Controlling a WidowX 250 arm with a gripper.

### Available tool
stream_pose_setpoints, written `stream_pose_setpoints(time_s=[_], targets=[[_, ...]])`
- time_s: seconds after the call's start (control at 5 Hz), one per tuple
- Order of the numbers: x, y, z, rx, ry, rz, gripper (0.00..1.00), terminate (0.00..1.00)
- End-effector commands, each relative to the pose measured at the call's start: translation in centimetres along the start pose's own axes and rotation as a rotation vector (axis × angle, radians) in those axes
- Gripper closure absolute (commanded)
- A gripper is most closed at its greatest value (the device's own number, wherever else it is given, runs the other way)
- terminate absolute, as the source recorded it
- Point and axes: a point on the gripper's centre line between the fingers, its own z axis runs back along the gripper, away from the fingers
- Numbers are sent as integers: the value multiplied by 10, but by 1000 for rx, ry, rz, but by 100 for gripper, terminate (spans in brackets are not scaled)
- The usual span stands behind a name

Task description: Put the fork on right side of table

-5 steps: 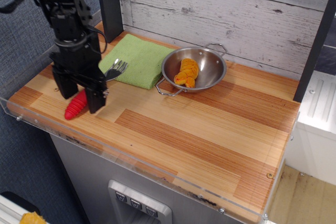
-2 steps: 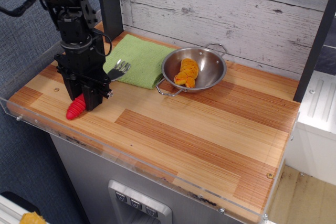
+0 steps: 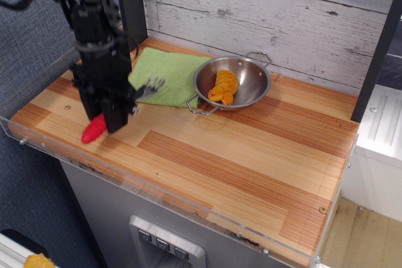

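Observation:
The fork lies at the left end of the table [image 3: 251, 155]. Its red ribbed handle [image 3: 93, 132] sticks out below the gripper. Its silver head [image 3: 149, 86] points right, over the front edge of the green cloth. My gripper [image 3: 107, 120] points straight down and is shut on the middle of the fork's handle. The gripped part of the handle is hidden behind the fingers. I cannot tell whether the handle end still touches the wood.
A green cloth [image 3: 169, 67] lies at the back left. A steel pan [image 3: 248, 70] holding an orange item [image 3: 224, 86] stands at the back middle. A clear acrylic rim [image 3: 157, 196] edges the front. A dark post [image 3: 130, 4] stands behind the arm.
The fingers were open around the red handle, then shut on it. The fork's head has since shifted slightly right and up with the gripper.

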Motion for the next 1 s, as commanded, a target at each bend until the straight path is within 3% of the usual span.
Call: stream_pose_setpoints(time_s=[0.0, 0.2, 0.4, 0.6, 0.8], targets=[[17, -59, 84, 92, -128, -95, 100, 0], [25, -108, 96, 81, -130, -176, 100, 0], [28, -151, 99, -8, -119, -135, 100, 0], [28, -174, 84, -142, -69, -52, 100, 0], [29, -190, 56, -192, -8, -29, 100, 0]])
